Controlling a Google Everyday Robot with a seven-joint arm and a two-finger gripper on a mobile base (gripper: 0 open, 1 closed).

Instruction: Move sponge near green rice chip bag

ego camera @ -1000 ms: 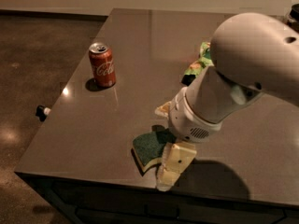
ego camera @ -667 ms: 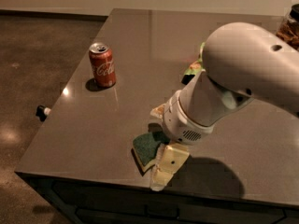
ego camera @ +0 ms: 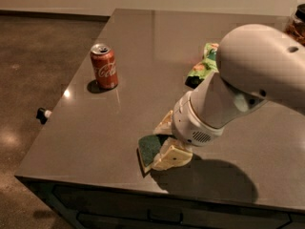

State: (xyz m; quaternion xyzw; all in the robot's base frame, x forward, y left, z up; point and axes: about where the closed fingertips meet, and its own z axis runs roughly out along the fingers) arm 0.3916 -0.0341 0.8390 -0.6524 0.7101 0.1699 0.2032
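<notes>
Sponge point(ego camera: 150, 148): located near the front edge of the tabletop point(ego camera: 143, 42), well apart from the green rice chip bag point(ego camera: 206, 61), which is partly hidden behind the arm. The end effector point(ego camera: 159, 146) is lowered right at the sponge. Whether a grip is closed on it cannot be told.

This posture is judged to be set for a grasp, ahead of a carry toward the bag.

- Sponge: dark green scouring face, rough-looking, with a paler layer at its edge; the outline is partly covered.
- Bag: glossy, crinkled film.
- Cola can point(ego camera: 104, 66): upright, red, rigid metal, at far left, judged off the likely path.
- Tabletop: smooth, grey-brown, faintly reflective.
</notes>
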